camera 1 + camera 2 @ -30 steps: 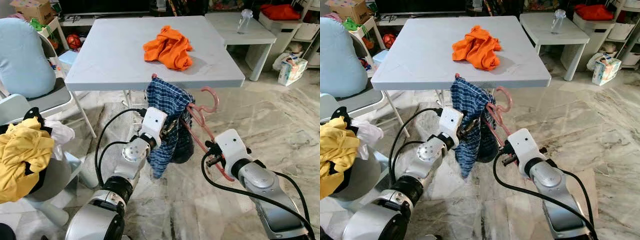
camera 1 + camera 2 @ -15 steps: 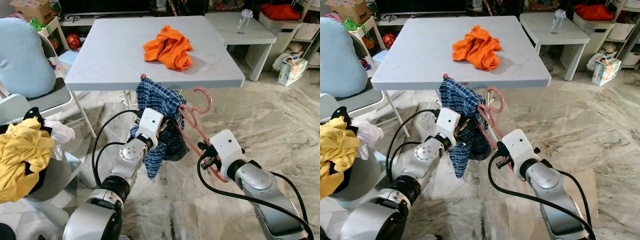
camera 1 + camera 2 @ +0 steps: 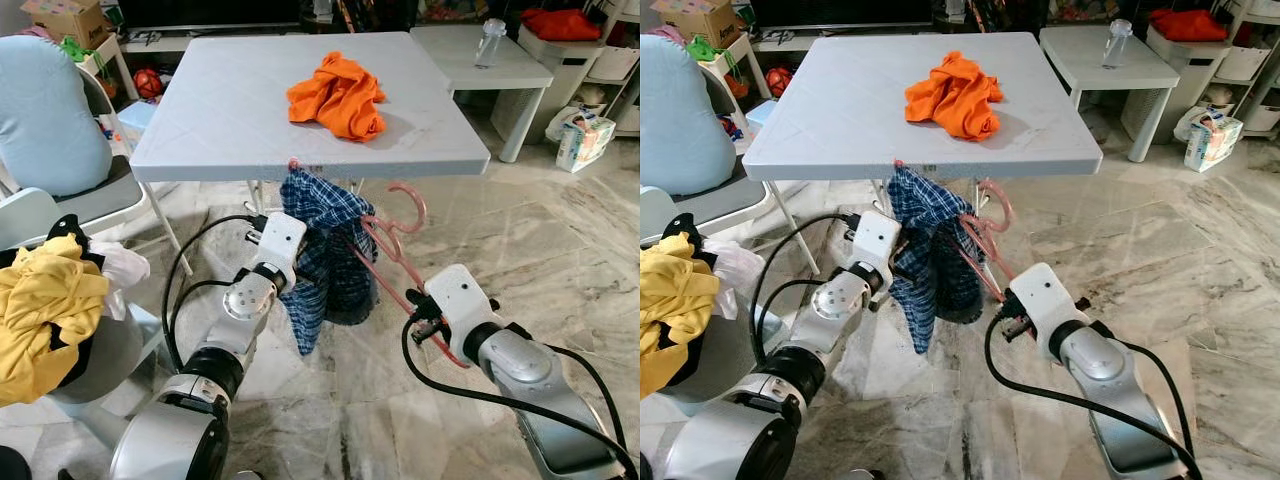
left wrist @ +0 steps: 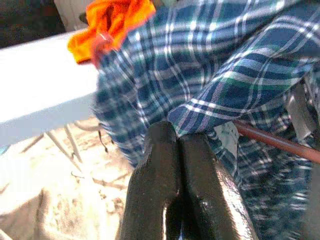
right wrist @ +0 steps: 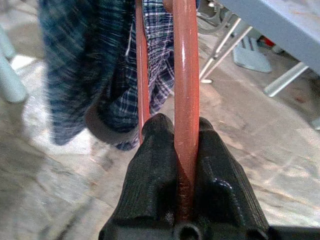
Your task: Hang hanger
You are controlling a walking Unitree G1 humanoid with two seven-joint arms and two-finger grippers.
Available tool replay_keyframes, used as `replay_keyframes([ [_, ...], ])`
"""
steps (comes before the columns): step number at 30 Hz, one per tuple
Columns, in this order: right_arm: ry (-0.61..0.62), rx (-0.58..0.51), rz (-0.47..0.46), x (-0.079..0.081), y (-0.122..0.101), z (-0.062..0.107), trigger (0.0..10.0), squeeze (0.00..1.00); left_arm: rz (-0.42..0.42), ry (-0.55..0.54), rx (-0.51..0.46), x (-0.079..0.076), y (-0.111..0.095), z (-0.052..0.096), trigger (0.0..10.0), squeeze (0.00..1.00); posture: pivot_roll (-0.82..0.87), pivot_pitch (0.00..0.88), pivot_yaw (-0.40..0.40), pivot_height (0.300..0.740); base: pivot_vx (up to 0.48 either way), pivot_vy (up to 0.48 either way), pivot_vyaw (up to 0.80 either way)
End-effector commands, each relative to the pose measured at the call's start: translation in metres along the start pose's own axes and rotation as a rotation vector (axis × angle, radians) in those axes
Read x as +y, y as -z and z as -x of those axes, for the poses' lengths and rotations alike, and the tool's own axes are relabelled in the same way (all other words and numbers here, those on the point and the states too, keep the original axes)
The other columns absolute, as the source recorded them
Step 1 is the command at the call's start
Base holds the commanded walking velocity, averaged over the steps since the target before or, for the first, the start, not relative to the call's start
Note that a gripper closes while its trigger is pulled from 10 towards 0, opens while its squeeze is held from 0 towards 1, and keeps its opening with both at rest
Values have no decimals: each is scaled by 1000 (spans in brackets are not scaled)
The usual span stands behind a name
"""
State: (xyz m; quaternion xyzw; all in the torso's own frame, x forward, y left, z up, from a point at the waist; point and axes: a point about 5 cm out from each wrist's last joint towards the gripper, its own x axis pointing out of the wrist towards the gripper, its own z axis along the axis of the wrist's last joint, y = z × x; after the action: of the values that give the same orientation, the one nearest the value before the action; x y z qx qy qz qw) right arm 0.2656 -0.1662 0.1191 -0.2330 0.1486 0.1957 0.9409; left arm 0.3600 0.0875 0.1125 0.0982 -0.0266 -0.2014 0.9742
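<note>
A pink hanger (image 3: 398, 243) carries a blue plaid shirt (image 3: 330, 262) just in front of the grey table's near edge (image 3: 310, 160). Its hook (image 3: 413, 203) points up, below the table edge. My left gripper (image 4: 177, 136) is shut on a fold of the plaid cloth at the shirt's left side, beside the hanger's bar (image 4: 280, 146). My right gripper (image 5: 186, 127) is shut on the hanger's upper pink bar; in the left eye view it sits at the hanger's lower right end (image 3: 420, 308). An orange garment (image 3: 338, 95) lies on the table.
To the left stand a chair with a pale blue cushion (image 3: 45, 115) and a seat piled with yellow clothes (image 3: 45, 310). A white side table (image 3: 480, 58) with a bottle (image 3: 490, 40) stands at the back right, and a tissue pack (image 3: 583, 140) lies on the marble floor.
My left gripper has moved left, drawing the plaid cloth with it. The hanger's left tip now rises to the table edge. My right gripper has slid slightly right and down with the hanger.
</note>
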Motion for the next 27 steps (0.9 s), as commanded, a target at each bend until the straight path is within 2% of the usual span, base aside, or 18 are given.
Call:
replay_keyframes([
  [1, 32, 0, 57, -4, 0, -2, 0, 0, -12, -13, -53, 4, -11, -3, 0, 0, -14, 41, 23, 740, 0, 0, 0],
  [4, 50, 29, 240, -8, 7, -6, 0, 0, 4, -2, -85, 0, -18, -5, 0, 0, -11, 40, 20, 740, 0, 0, 0],
  [5, 52, 38, 334, -9, 10, -7, 0, 0, 6, 5, -99, -2, -22, -6, 0, 0, -8, 40, 17, 740, 0, 0, 0],
  [10, -20, 90, 498, -4, 25, -15, 0, 0, 45, 78, -160, -19, -39, -13, 0, 0, -1, 38, 10, 740, 0, 0, 0],
  [13, -38, 102, 518, -4, 29, -14, 0, 0, 55, 84, -172, -21, -43, -14, 0, 0, -2, 37, 8, 740, 0, 0, 0],
  [18, -126, 165, 627, -7, 50, -9, 0, 0, 105, 66, -178, -11, -53, -17, 0, 0, -7, 38, 9, 740, 0, 0, 0],
  [22, -91, 264, 578, -18, 68, -9, 0, 0, 138, 71, -190, -7, -63, -20, 0, 0, -7, 39, 12, 740, 0, 0, 0],
  [27, -54, 298, 528, -24, 76, -10, 0, 0, 163, 78, -196, -8, -67, -21, 0, 0, 0, 40, 9, 740, 0, 0, 0],
])
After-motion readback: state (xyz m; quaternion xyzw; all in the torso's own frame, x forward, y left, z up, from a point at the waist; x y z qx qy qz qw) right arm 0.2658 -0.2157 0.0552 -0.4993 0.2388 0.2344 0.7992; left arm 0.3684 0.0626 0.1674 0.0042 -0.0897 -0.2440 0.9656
